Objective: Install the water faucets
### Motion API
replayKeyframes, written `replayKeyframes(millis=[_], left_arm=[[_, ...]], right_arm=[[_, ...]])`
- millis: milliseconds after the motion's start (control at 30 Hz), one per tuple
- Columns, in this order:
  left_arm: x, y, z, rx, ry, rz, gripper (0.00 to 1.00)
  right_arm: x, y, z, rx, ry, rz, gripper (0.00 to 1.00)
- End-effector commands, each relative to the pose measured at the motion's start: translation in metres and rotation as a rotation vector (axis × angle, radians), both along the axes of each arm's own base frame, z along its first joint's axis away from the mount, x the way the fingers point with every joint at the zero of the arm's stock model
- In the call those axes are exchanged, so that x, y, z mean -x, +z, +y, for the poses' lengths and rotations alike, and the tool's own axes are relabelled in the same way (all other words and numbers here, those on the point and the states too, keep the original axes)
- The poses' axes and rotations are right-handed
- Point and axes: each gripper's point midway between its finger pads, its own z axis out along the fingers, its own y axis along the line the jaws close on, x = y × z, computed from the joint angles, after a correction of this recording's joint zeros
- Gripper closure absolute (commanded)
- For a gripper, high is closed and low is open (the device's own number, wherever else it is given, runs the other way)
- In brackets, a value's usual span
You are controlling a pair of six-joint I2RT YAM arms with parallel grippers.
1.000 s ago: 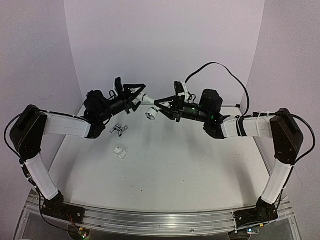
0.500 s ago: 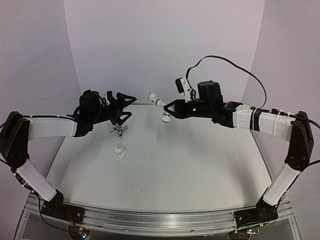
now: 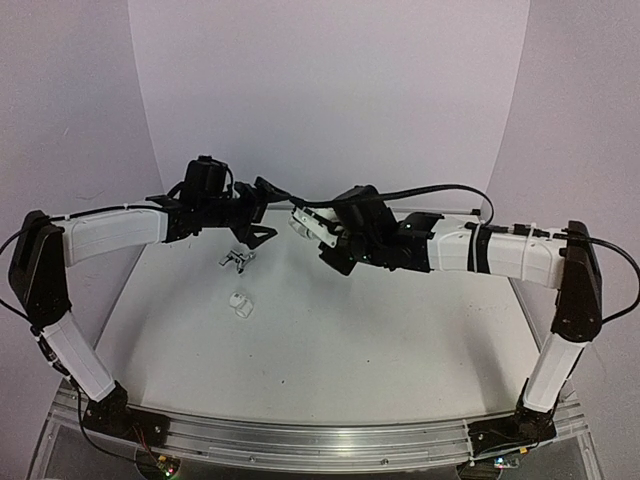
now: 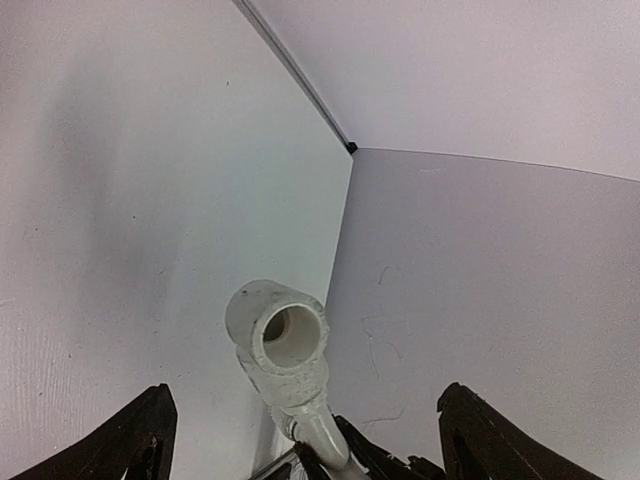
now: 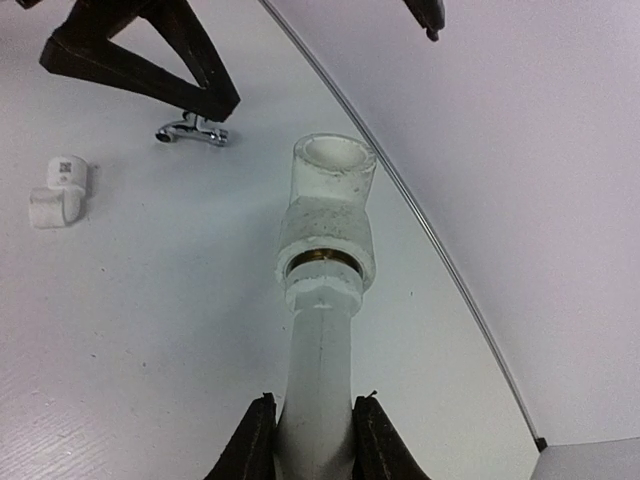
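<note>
Right tool (image 5: 310, 432) clenched on the stem of a white pipe fitting (image 5: 325, 255), held up over the far side of the worktop (image 3: 400, 340), its open end between the wide-spread fingers of the left tool (image 3: 265, 212) (neither finger touching it), metal tap (image 3: 237, 260) and small white piece (image 3: 240, 304) lying on the worktop below the left tool.

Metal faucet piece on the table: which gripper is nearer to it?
Left. The open left gripper hovers just beyond the metal faucet piece; the right gripper, holding the white pipe fitting, is farther right.
</note>
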Motion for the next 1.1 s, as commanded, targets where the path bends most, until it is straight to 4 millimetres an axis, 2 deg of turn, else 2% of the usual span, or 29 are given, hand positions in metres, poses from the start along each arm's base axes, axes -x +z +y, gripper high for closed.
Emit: replayKeyframes(millis=[0,200,333,400,500,567,633,700,767,867,933,1000,1067], left_arm=[[-0.004,-0.016,-0.016,-0.043,-0.018,0.062,0.05],[-0.018,-0.018,-0.031,-0.052,-0.033,0.055,0.01],[-0.025,-0.014,-0.038,-0.047,-0.041,0.038,0.04],[-0.026,-0.014,-0.04,-0.046,-0.047,0.036,0.11],[-0.024,-0.016,-0.04,-0.045,-0.047,0.043,0.31],[-0.023,-0.016,-0.041,-0.039,-0.06,0.04,0.4],[-0.021,-0.006,-0.048,0.007,-0.103,-0.005,0.46],[-0.019,0.006,-0.056,0.056,-0.153,-0.049,0.59],[-0.018,0.018,-0.061,0.084,-0.185,-0.094,0.69],[-0.017,0.036,-0.063,0.113,-0.211,-0.184,0.77],[-0.015,0.053,-0.063,0.141,-0.22,-0.269,0.87],[-0.012,0.08,-0.06,0.199,-0.22,-0.397,0.97],[-0.004,0.095,-0.054,0.27,-0.209,-0.502,1.0]], right_arm=[[-0.009,0.057,0.01,-0.069,-0.021,-0.124,1.0],[-0.001,0.056,0.021,-0.06,0.006,-0.13,1.0],[0.0,0.055,0.025,-0.051,0.006,-0.136,1.0],[0.001,0.057,0.026,-0.066,0.008,-0.133,1.0],[0.0,0.061,0.027,-0.096,-0.009,-0.128,1.0],[0.0,0.062,0.029,-0.132,-0.017,-0.11,1.0],[0.004,0.064,0.034,-0.199,-0.014,-0.067,1.0],[0.009,0.066,0.04,-0.273,0.0,-0.016,1.0],[0.015,0.072,0.046,-0.37,0.011,0.047,1.0],[0.028,0.093,0.054,-0.593,0.074,0.227,1.0],[0.036,0.11,0.055,-0.778,0.138,0.389,1.0],[0.039,0.132,0.05,-0.983,0.202,0.546,1.0],[0.046,0.154,0.043,-1.148,0.278,0.67,1.0]])
